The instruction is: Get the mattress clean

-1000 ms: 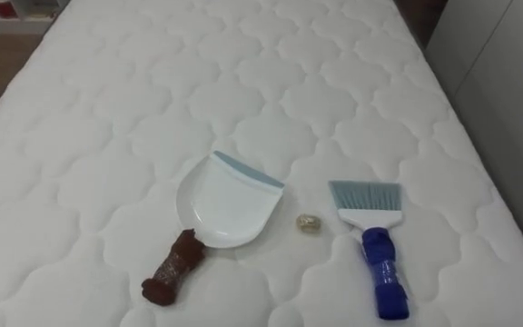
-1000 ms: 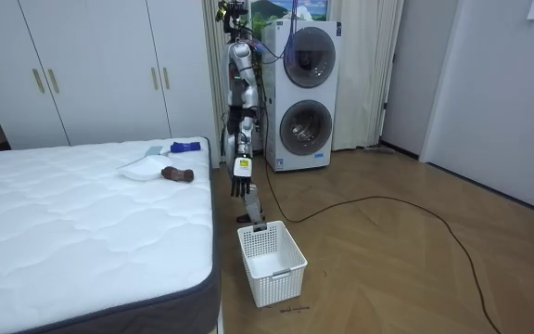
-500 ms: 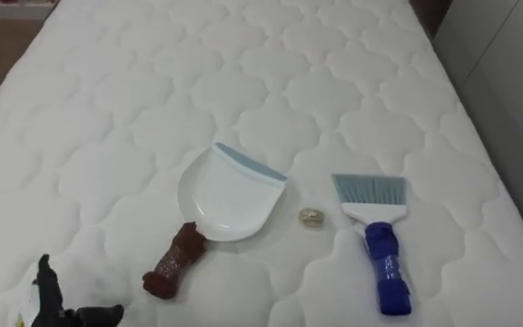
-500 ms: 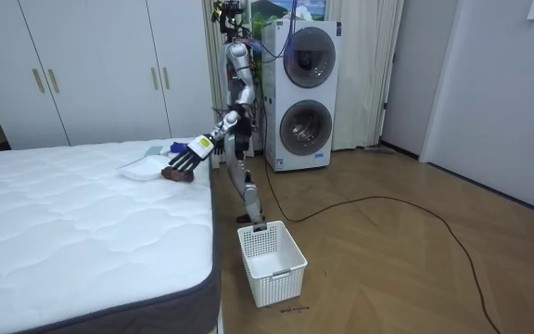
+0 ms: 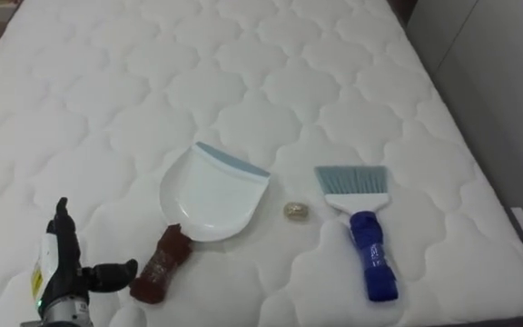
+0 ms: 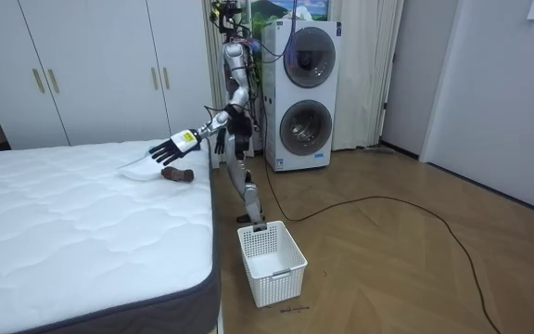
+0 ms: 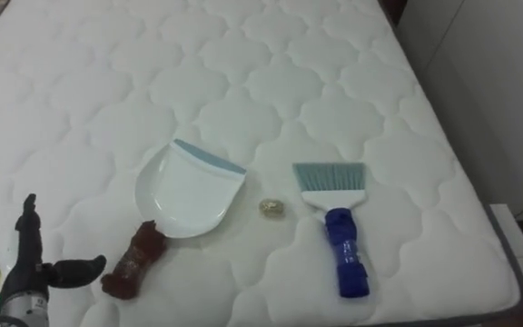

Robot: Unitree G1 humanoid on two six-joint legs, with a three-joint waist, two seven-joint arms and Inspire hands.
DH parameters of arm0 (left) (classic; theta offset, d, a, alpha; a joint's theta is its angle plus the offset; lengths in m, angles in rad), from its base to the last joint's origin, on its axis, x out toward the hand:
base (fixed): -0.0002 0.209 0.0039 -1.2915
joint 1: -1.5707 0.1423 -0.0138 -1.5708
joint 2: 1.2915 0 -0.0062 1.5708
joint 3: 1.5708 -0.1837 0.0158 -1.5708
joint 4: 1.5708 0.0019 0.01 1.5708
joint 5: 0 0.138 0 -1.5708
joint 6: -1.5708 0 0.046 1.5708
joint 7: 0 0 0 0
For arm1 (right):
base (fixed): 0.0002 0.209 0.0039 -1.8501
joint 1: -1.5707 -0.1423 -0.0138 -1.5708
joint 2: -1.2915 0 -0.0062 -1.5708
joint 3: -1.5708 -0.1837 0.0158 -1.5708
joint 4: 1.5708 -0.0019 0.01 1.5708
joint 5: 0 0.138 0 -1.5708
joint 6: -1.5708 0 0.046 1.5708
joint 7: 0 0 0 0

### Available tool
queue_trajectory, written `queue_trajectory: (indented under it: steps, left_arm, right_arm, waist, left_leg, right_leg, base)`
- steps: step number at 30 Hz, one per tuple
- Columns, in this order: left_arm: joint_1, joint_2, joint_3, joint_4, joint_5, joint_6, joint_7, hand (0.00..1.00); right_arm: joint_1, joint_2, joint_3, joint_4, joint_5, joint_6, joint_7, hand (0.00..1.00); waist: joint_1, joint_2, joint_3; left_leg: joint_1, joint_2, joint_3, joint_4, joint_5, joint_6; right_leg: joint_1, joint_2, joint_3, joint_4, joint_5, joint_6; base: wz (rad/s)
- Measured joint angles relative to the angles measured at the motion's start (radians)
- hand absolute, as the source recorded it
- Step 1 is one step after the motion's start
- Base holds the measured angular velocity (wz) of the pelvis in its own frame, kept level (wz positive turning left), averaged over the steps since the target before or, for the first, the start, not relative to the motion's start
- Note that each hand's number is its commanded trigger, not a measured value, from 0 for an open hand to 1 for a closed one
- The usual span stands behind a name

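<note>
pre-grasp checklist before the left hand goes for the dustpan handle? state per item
1. Left hand open: ok, fingers straight, thumb pointing toward the handle.
2. Dustpan handle free: ok, it lies right beside the thumb and is not gripped.
3. Dustpan flat on the mattress: ok, its blue lip is turned away from the robot.
4. Brush free: ok, blue handle toward the robot, bristles away.
5. Scrap in the open: ok, between dustpan and brush, apart from both.
6. Basket ready: ok, upright on the floor by the bed's corner.
</note>
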Motion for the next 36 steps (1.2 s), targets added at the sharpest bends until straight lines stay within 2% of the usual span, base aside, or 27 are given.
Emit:
queue_trajectory:
  steps: [4, 8, 13, 17, 20, 23, 29, 36]
  left_arm:
    - [-0.034, 0.002, -0.028, 0.068, -0.004, -0.003, 0.008, 0.00]
    - [-0.103, 0.003, -0.073, 0.142, -0.038, -0.010, -0.008, 0.00]
    - [-0.145, 0.005, -0.083, 0.199, -0.039, -0.020, -0.031, 0.00]
    - [-0.209, 0.004, -0.113, 0.273, -0.056, -0.032, -0.035, 0.00]
    - [-0.233, 0.002, -0.146, 0.304, -0.082, -0.034, -0.035, 0.00]
    - [-0.233, 0.001, -0.173, 0.320, -0.100, -0.035, -0.035, 0.00]
    - [-0.240, 0.000, -0.171, 0.334, -0.100, -0.040, -0.033, 0.00]
    - [-0.292, 0.000, -0.171, 0.337, -0.098, -0.041, -0.029, 0.00]
  right_arm:
    - [0.011, 0.000, 0.003, -0.029, 0.013, 0.001, 0.001, 0.00]
    - [-0.007, 0.002, 0.023, -0.034, 0.051, -0.003, 0.002, 0.00]
    - [-0.021, 0.002, 0.048, -0.034, 0.079, -0.012, -0.004, 0.00]
    - [-0.027, 0.002, 0.062, -0.031, 0.093, -0.013, -0.008, 0.00]
    - [-0.033, 0.001, 0.083, -0.029, 0.132, -0.013, -0.008, 0.00]
    - [-0.046, 0.000, 0.100, -0.024, 0.162, -0.013, -0.008, 0.00]
    - [-0.083, 0.000, 0.109, 0.013, 0.163, -0.013, -0.008, 0.00]
    - [-0.105, 0.001, 0.140, 0.020, 0.161, -0.011, -0.031, 0.00]
  waist:
    - [-0.002, 0.003, -0.0008]
    - [-0.007, 0.006, 0.0007]
    - [-0.027, 0.006, 0.0010]
    - [-0.033, 0.007, 0.0024]
    - [-0.040, 0.007, 0.0064]
    - [-0.054, 0.006, 0.0069]
    - [-0.058, 0.001, 0.0126]
    - [-0.062, 0.002, 0.0166]
  left_leg:
    - [-0.006, 0.002, 0.011, 0.002, 0.000, 0.000]
    - [-0.038, 0.003, 0.016, 0.020, 0.000, 0.000]
    - [-0.065, 0.003, 0.019, 0.032, 0.000, 0.000]
    - [-0.078, 0.004, 0.020, 0.038, 0.000, 0.000]
    - [-0.090, 0.005, 0.023, 0.040, 0.000, 0.000]
    - [-0.111, 0.006, 0.023, 0.042, 0.000, 0.000]
    - [-0.151, 0.009, 0.042, 0.044, 0.000, 0.000]
    - [-0.179, 0.009, 0.043, 0.048, 0.000, 0.000]
  right_leg:
    - [-0.008, 0.000, 0.001, 0.003, 0.001, 0.000]
    - [-0.028, -0.001, -0.005, 0.002, 0.009, -0.001]
    - [-0.059, -0.001, -0.004, 0.018, 0.009, -0.001]
    - [-0.071, 0.000, -0.004, 0.020, 0.013, -0.003]
    - [-0.082, 0.001, -0.001, 0.020, 0.016, -0.003]
    - [-0.104, 0.002, 0.001, 0.023, 0.017, -0.004]
    - [-0.155, 0.003, 0.004, 0.035, 0.017, -0.005]
    - [-0.184, 0.003, 0.010, 0.035, 0.017, -0.005]
  base:
    - [-0.02]
    - [0.02]
    - [-0.03]
    - [-0.01]
    - [-0.02]
    - [-0.02]
    - [-0.09]
    - [-0.02]
